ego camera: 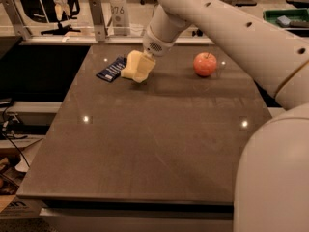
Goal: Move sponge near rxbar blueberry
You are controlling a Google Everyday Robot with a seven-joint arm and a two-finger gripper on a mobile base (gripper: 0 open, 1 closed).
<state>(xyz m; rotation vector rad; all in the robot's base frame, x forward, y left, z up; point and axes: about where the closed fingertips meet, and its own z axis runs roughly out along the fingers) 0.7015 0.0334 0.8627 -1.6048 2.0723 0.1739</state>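
Note:
The sponge (pixel 137 67) is a pale yellow foam block at the far left-centre of the table, tilted, with its lower edge at the table top. My gripper (pixel 145 58) comes down from the upper right and is opening at the sponge's top right side. The fingers are hard to tell from the foam. The rxbar blueberry (pixel 111 69) is a flat dark blue wrapper lying right beside the sponge on its left, almost touching it.
A red apple (pixel 205 64) stands at the far right of the dark table (pixel 154 144). My white arm (pixel 227 28) crosses above the table's right side. Metal posts and a rail run behind the far edge.

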